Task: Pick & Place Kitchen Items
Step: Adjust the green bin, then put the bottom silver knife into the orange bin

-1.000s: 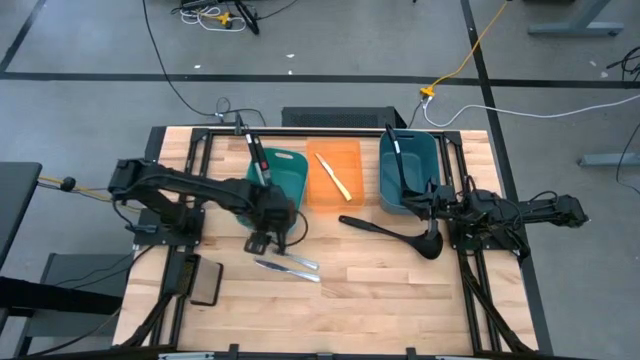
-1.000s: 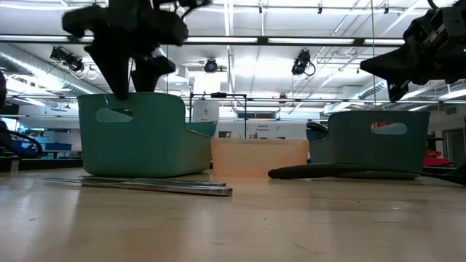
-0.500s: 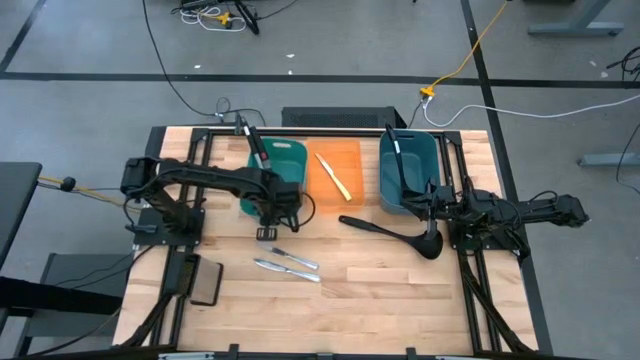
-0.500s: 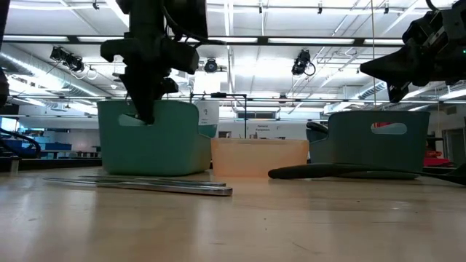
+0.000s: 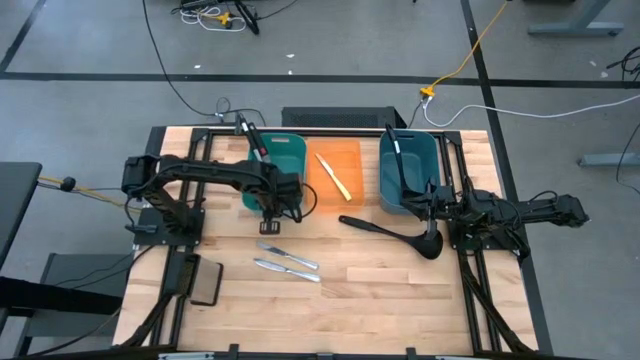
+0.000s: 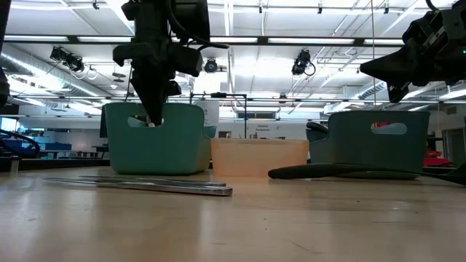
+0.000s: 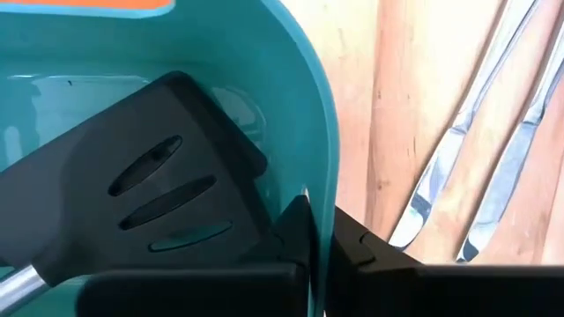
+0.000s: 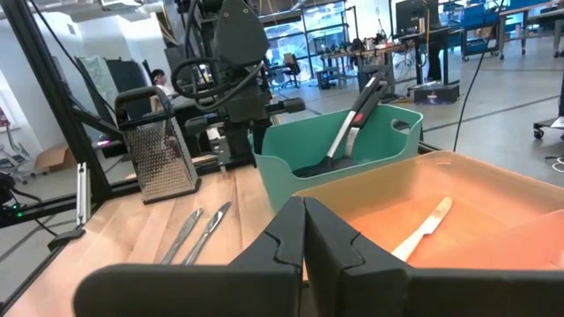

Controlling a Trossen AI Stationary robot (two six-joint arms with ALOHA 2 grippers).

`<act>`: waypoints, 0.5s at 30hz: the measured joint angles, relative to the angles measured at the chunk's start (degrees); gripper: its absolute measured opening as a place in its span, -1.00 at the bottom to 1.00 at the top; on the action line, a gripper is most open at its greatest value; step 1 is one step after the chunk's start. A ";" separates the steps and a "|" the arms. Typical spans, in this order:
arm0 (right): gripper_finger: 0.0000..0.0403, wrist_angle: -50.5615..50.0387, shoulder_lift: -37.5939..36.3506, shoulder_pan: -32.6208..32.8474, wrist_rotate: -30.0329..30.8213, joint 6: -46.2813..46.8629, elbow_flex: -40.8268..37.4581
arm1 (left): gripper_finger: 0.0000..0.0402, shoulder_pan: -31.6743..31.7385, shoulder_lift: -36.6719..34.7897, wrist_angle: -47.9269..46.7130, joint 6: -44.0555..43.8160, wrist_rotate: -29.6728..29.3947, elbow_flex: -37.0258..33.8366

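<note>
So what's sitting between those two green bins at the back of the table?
An orange bin with a pale-yellow knife lying in it, between the left teal bin and right one; clearest in the high view.

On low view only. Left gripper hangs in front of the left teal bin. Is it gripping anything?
Observer: Yes. The left gripper is shut on the left teal bin, with the wall between its fingers, one inside and one outside.
Operator: Anything in that bin?
Observer: A slotted spatula, with its head close to the inner finger.
Operator: Orange bin, can't see into it.
Observer: The orange bin holds one pale knife, lying flat.
</note>
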 joint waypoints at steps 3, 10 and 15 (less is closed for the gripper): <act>-0.97 -0.01 0.00 0.00 0.00 0.00 0.00 | -0.95 0.06 0.00 0.03 0.02 -0.01 0.00; -0.97 0.06 0.00 0.00 0.00 -0.01 0.00 | -0.55 -0.03 0.00 -1.00 0.00 -0.20 0.00; -0.97 0.06 0.00 0.00 0.04 -0.02 0.00 | -0.16 -0.70 -0.02 -6.39 0.66 1.30 1.48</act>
